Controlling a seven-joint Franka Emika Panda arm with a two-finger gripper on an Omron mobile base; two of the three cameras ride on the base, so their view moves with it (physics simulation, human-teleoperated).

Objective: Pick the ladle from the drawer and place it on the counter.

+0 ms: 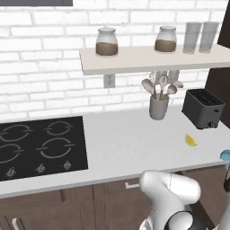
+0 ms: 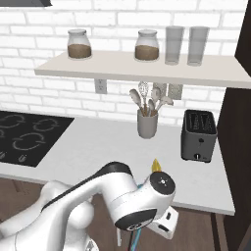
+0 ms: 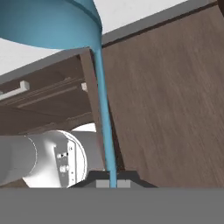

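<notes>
I read the bench [image 1: 126, 139] first: a wide pale speckled slab on dark wood cabinet fronts, carrying the black cooktop [image 1: 40, 146] at its left, a grey utensil crock [image 1: 158, 108] of pale spoons near the wall, a dark toaster [image 1: 203, 108] at the right, and a small yellow wedge, probably lemon [image 1: 190, 140], near the front edge. Above it the beige wall shelf [image 1: 152, 58] holds two jars and two glasses. No ladle lies on the bench surface, so I judge placement not yet done. The arm is folded low in front of the cabinets, its wrist below the bench edge in the right base view. The ladle [image 3: 105, 127] is out of the drawer and in hand: in the hand view its thin teal handle rises straight up from between the fingertips, and its round bowl sits at the top of that view, over the bench edge and the dark cabinet front. In the left base view I see a bit of teal at the far right edge, about level with the bench front, which I take to be the bowl. The claw [image 3: 113, 183] is clenched on the lower end of the handle. My judgement: pick complete, extraction complete; remaining are the lift clear of the bench edge, the carry over the slab, set-down and release. The open stretch between cooktop and crock looks the easiest landing spot.
</notes>
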